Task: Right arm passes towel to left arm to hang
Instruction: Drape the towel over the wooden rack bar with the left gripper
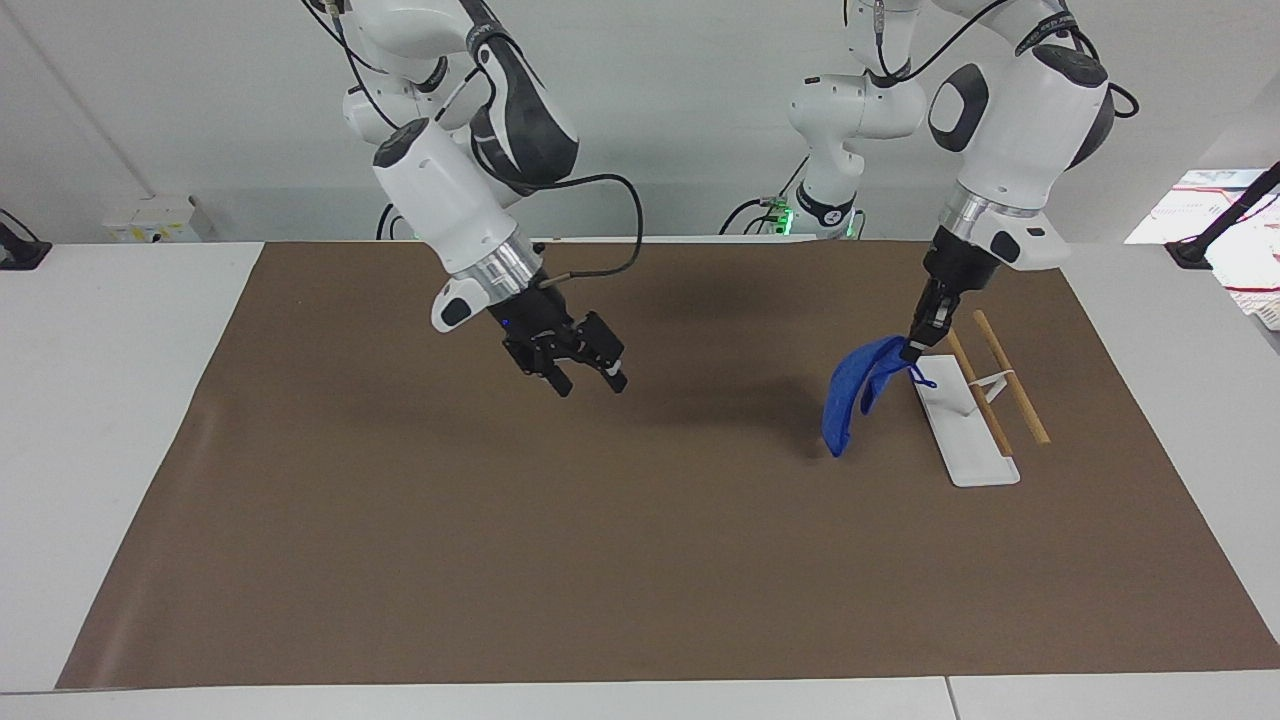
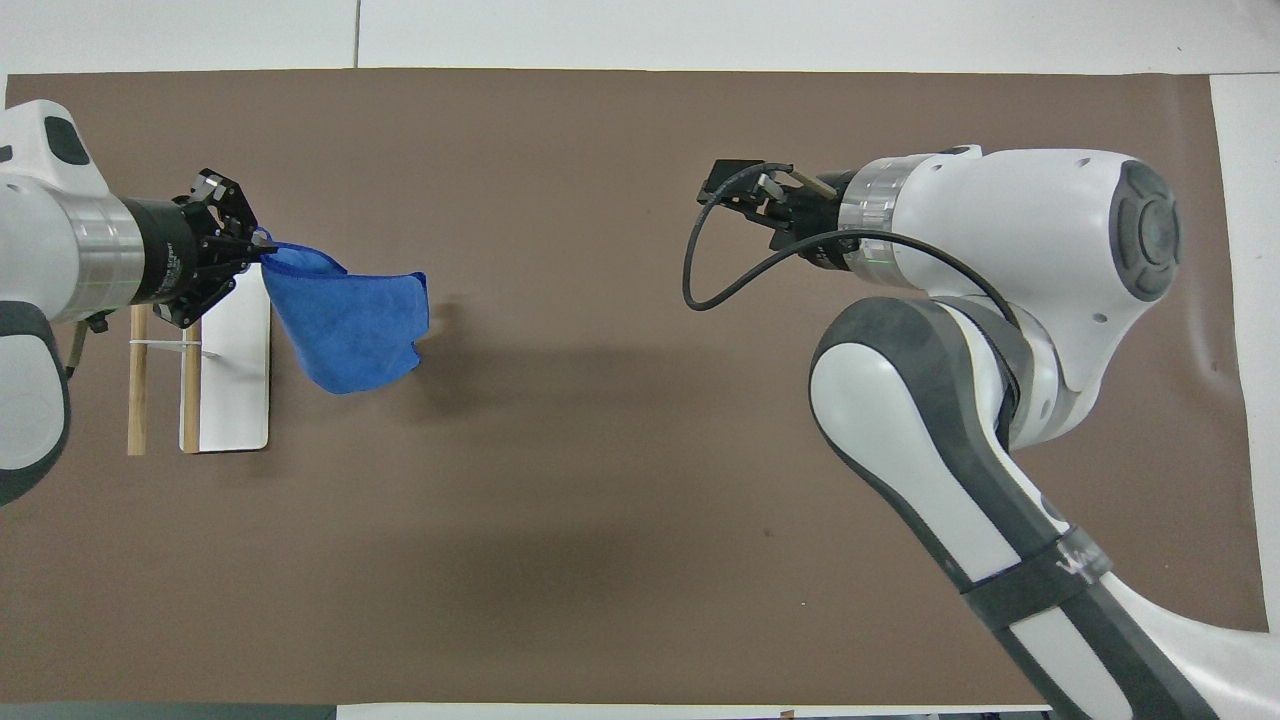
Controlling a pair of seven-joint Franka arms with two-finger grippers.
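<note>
- Left gripper (image 1: 912, 347) (image 2: 257, 250): fingers pinched tight on top corner of the towel (image 1: 853, 388) (image 2: 345, 322), by its thin loop (image 1: 922, 378). It's up in the air over the end of the white rack base (image 1: 960, 422) (image 2: 235, 370) farthest from the robots.
- Towel hangs free from that pinch, drooping twd 7 o'clock in facing view; lower tip is low over the brown mat (image 1: 640, 560) (image 2: 640, 480), can't tell if it touches. In overhead view it spreads twd 4 o'clock from the gripper.
- Rack: flat white base w/ two wooden rods (image 1: 996, 378) (image 2: 160, 378) on a small white bracket, at left arm's end of the worktop (image 1: 120, 400). Towel is just beside base, on the side twd the right arm; not on the rods.
- Right gripper (image 1: 590, 380) (image 2: 735, 190): fingers apart, holding nothing; tips point down twd 5 o'clock in facing view. In the air over mid-mat, well apart from towel.
- Left arm (image 1: 1010, 130) (image 2: 60, 250) enters overhead view at 9 o'clock; right arm (image 1: 450, 200) (image 2: 1000, 300) at 4 o'clock.
</note>
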